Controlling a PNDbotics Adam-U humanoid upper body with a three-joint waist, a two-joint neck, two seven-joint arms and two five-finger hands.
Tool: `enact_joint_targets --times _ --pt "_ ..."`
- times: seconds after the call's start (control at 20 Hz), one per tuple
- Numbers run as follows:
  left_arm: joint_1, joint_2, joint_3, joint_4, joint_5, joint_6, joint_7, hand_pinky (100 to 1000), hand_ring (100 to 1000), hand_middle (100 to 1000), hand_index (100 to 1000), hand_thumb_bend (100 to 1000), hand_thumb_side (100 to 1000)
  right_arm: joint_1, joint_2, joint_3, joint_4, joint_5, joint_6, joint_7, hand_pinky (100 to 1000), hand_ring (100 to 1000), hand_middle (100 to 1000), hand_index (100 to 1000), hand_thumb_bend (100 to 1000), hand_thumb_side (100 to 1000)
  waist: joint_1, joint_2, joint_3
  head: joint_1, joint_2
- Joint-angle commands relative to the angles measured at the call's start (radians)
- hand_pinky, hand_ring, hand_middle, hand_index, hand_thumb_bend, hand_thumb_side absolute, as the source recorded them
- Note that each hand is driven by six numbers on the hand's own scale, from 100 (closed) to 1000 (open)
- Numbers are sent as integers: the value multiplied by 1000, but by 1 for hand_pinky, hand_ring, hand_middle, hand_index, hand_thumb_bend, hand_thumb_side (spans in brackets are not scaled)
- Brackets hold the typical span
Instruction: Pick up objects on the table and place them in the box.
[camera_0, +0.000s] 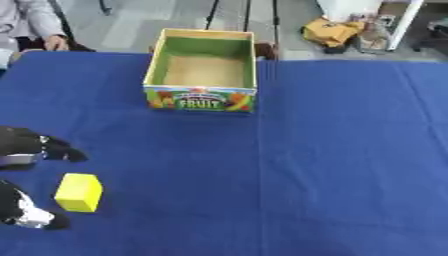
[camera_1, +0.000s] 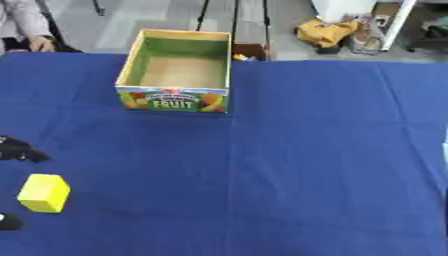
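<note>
Looking down: a blue-covered table (camera_0: 350, 150) with one box and one block on it.
Box: an open cardboard box (camera_0: 202, 70) with green inner walls and the word FRUIT on its printed front panel; it stands upright toward the far side of the table.
Box contents: only the bare brown floor of the box shows; nothing lies inside it.
Block: a yellow block (camera_0: 80, 192) lies on the cloth well nearer the camera than the box and to the left of it, outside the box.
Left hand: the left hand (camera_0: 26, 147) comes in from the left edge, between the box and the block in depth, just beside the block but apart from it; another black and silver part of it shows on the block's near side. Its fingers hold nothing; whether they are straight or curled I cannot tell.
Right hand: only a sliver of it shows, at the right edge of the right eye view.
Surface: the blue cloth has a crease running from the box's right corner toward the camera.
Room: beyond the box lies a grey floor, with a crumpled yellow bag (camera_0: 332, 31) to the box's far right.
</note>
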Motion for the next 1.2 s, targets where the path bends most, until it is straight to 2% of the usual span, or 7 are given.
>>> enact_joint_targets --times 0.05,0.3,0.5,0.85,1.2 --pt "-16 46 4 -14 -1 12 1 801 877 863 1000 532 769 -14 -10 -1 -15 0 0 3 788 880 737 871 100 1000 4 -18 0 4 -7" --pt "-31 60 -22 -13 -31 67 1 802 889 893 1000 528 763 -15 -9 1 -15 -1 0 5 788 880 736 871 100 1000 3 -13 -5 13 -25" --pt "-49 62 -45 7 -47 88 1 812 899 912 1000 523 758 -17 -8 2 -15 -3 -1 7 788 880 736 871 100 1000 1 -10 -7 21 -34" --pt "-79 61 -100 99 -70 69 1 820 906 912 1000 507 721 -20 -5 3 -15 -5 -1 8 788 880 735 871 100 1000 -2 -4 -13 31 -43" --pt "-104 54 -122 179 -101 47 1 820 906 906 1000 494 714 -23 -3 4 -15 -6 -1 9 788 880 734 871 100 1000 -3 0 -14 37 -44"
